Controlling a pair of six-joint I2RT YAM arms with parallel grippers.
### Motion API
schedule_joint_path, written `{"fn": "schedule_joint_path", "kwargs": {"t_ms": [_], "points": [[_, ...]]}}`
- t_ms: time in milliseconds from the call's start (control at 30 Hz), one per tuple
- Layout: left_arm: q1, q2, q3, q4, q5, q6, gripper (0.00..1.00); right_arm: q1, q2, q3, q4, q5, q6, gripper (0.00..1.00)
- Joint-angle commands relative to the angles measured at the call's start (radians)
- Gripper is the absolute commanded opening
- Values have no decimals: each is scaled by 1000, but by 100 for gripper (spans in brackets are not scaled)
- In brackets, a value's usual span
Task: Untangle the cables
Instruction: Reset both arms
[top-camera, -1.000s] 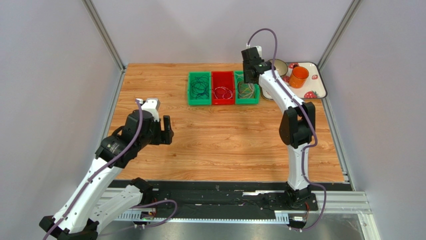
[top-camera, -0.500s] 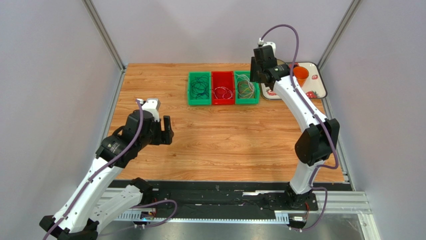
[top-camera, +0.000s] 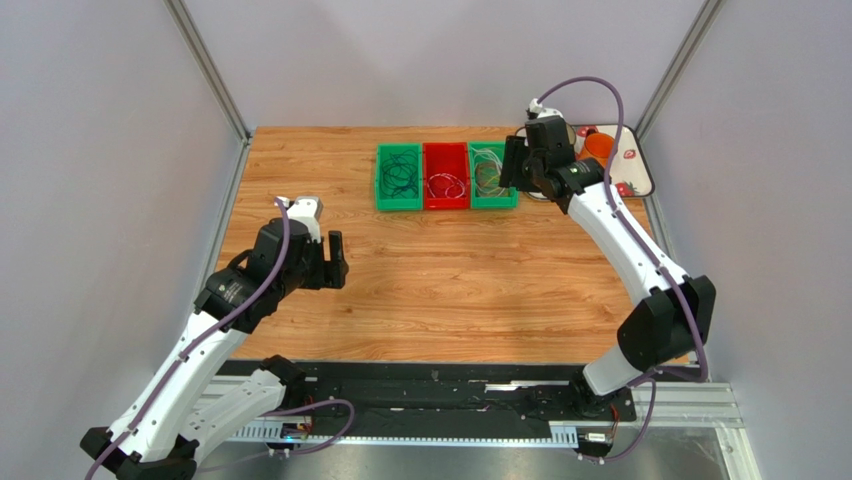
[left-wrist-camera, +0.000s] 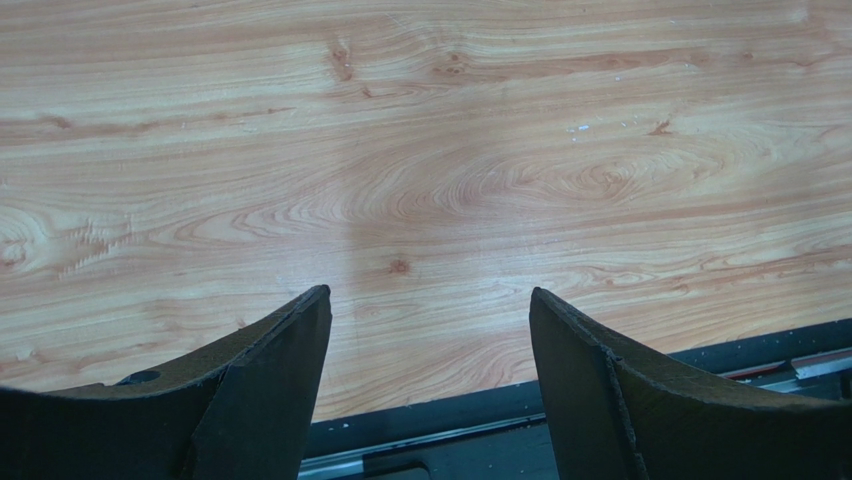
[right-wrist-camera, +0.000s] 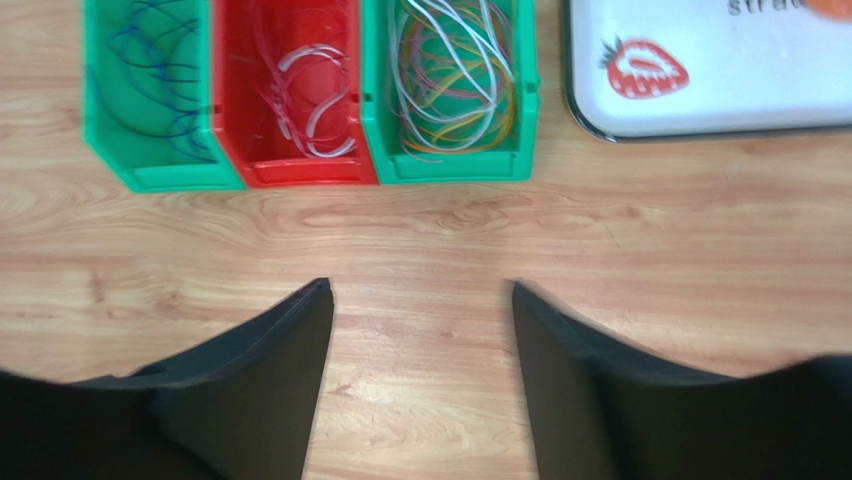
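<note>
Jaws spread and empty on the left gripper (left-wrist-camera: 428, 295) and right gripper (right-wrist-camera: 420, 285); thin looped wire cables (right-wrist-camera: 455, 75) lie tangled: white, yellow, blue.

**Setting:** robot test cell in a laboratory.

**Evidence:**
- Plain pale-grey panel walls (top-camera: 100, 150) on three sides, joined by bare metal corner posts (top-camera: 205, 65).
- Wood-grain surface (top-camera: 450, 280) fitted between the walls.
- Two white-and-black arms, left arm (top-camera: 190, 350) and right arm (top-camera: 625, 240), bolted to a black base rail (top-camera: 450, 395) along the near edge.
- Three plastic parts bins (top-camera: 446, 204), green, red, green, in a row near the far edge, holding cables (right-wrist-camera: 455, 70).
- Strawberry-print tray (top-camera: 638, 165) at the far right corner.
</note>
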Motion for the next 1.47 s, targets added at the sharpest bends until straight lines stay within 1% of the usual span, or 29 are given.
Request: {"fn": "schedule_joint_path", "kwargs": {"t_ms": [0,33,67,100,133,167,200,233,267,333,400,533,767,1200,1333,1433], "points": [[6,2,-5,24,13,10,80,3,-163,-129,193,-64,94,81],[6,2,-4,24,13,8,80,6,-180,-192,312,40,160,91],[7,1,-2,24,15,10,80,4,-187,-314,377,106,237,98],[6,-1,-4,23,13,10,80,6,-189,-384,418,183,332,96],[6,-1,-4,24,13,10,80,0,-168,-424,429,270,566,94],[6,-1,-4,24,10,10,80,-50,-155,-455,426,229,596,99],[6,-2,-4,23,10,10,80,-87,-136,-458,449,126,520,100],[6,-4,-4,21,9,8,80,-118,-85,-447,480,-67,391,95],[6,-3,-4,21,3,8,80,-144,-51,-425,453,-120,359,96],[6,-6,-4,20,3,7,80,-147,5,-386,411,-198,299,96],[7,-4,-4,21,3,8,79,-147,9,-403,422,-204,282,96],[6,-3,-4,21,1,7,79,-147,-42,-452,457,-177,250,96],[6,2,-4,23,4,8,79,-147,-59,-472,416,-177,241,96],[7,1,-4,21,3,8,79,-149,-105,-516,491,-347,167,92],[6,-2,-5,21,6,8,79,-147,-106,-512,508,-428,142,87],[7,-6,-4,21,4,8,79,-149,-120,-518,534,-468,138,86]]}}
